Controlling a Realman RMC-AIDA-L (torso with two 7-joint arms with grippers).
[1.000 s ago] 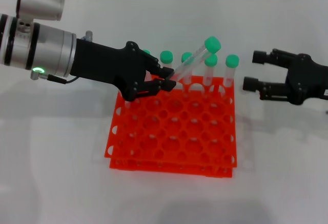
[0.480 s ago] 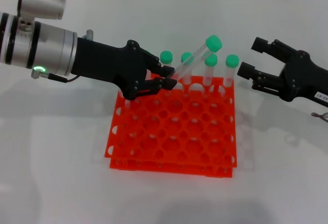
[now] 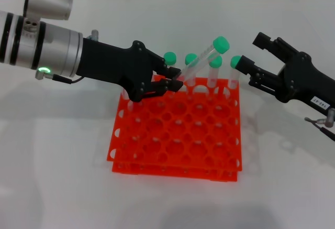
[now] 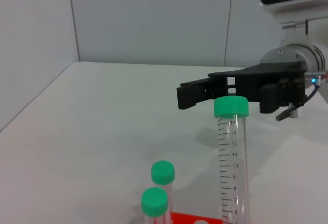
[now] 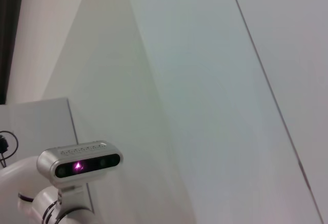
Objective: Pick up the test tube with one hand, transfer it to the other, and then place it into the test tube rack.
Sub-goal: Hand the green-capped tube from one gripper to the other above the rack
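Handoff time: left pincer (image 3: pixel 174 82) grips the tube (image 3: pixel 201 64) tilted over the rack (image 3: pixel 178 134); right pincer (image 3: pixel 250 61), spread wide, needs to close near the cap.

The left gripper (image 3: pixel 174 79) reaches in over the back edge of the test tube rack (image 3: pixel 178 134), silver forearm stretched well above the counter, green light glowing at the wrist. Its black fingers (image 3: pixel 168 86) are clamped on the lower part of the test tube (image 3: pixel 201 61), holding it tilted above the rack's rear row. The right gripper (image 3: pixel 250 58) hovers off the rack's far right corner, its two fingers (image 3: pixel 264 41) spread wide, tips pointing toward the tube's cap.
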